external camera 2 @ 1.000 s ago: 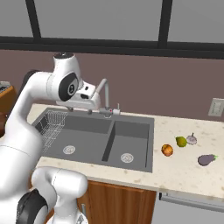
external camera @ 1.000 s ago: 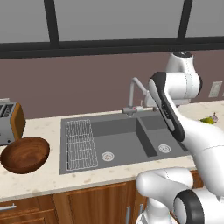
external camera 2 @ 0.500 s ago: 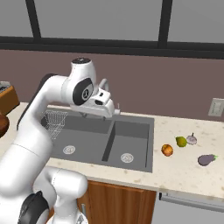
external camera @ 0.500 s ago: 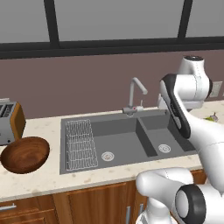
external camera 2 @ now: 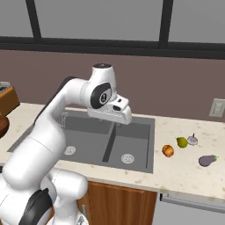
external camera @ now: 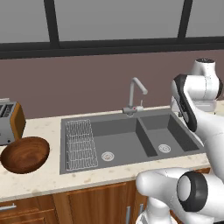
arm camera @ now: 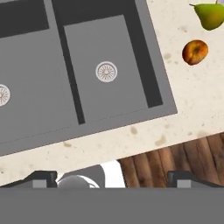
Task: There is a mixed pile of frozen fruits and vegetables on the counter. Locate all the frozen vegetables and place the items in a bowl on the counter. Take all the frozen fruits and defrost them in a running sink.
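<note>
The pile lies on the beige counter point(external camera 2: 184, 176) right of the dark grey sink point(external camera 2: 132, 132): a round orange piece point(external camera 2: 167, 150), a yellow-green pear point(external camera 2: 182, 141), a whitish bulb point(external camera 2: 192, 140) and a purple eggplant point(external camera 2: 207, 160). My gripper point(arm camera: 113, 178) hangs open and empty above the sink's front rim, over the smaller basin point(arm camera: 105, 65). In the hand view the orange piece point(arm camera: 194, 52) and the pear point(arm camera: 210, 15) sit at upper right, well away from the fingertips point(arm camera: 43, 177). The brown wooden bowl point(external camera: 26, 154) rests far left on the counter.
A toaster point(external camera: 8, 122) stands behind the bowl. The curved silver tap point(external camera: 135, 94) rises behind the sink and a wire rack point(external camera: 81, 142) lies in the large basin. A wall socket point(external camera 2: 216, 107) is at far right. Wooden cabinet fronts point(arm camera: 175, 157) run below the counter edge.
The arm has swung rightward and slightly down across the sink, from above the large basin to the smaller one. The food pieces and bowl have not moved.
</note>
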Robot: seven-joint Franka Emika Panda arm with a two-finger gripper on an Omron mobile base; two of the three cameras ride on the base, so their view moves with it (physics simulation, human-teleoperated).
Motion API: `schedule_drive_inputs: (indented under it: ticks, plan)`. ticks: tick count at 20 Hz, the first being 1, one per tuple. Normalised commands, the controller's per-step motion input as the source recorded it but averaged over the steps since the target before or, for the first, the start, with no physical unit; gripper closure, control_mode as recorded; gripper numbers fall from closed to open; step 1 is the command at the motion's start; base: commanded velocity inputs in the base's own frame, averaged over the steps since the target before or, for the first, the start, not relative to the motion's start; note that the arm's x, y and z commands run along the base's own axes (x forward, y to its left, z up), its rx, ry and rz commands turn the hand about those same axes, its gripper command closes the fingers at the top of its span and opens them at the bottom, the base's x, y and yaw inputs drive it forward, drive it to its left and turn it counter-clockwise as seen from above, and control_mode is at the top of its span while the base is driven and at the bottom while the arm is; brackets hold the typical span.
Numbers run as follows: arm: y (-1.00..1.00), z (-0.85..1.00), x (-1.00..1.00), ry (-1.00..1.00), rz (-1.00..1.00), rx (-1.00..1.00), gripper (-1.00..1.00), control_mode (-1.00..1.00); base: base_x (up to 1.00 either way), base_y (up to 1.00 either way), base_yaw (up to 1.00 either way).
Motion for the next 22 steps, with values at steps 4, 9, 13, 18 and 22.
schedule_drive_inputs:
  ticks: [4,9,13,18,22]
  plan:
    - [-0.53,-0.17,0.00,0.08,-0.07,0.00,-1.00,-1.00,0.00,0.00,0.00]
    - [-0.50,-0.17,0.01,0.07,-0.06,0.00,-1.00,-1.00,0.00,0.00,0.00]
    - [-0.35,-0.12,0.07,0.01,-0.01,0.00,-1.00,-1.00,0.00,0.00,0.00]
    - [-0.39,-0.19,0.14,0.02,0.00,0.00,-1.00,-1.00,0.00,0.00,0.00]
    - [-0.51,-0.22,0.30,0.05,0.00,0.00,-1.00,-1.00,0.00,0.00,0.00]
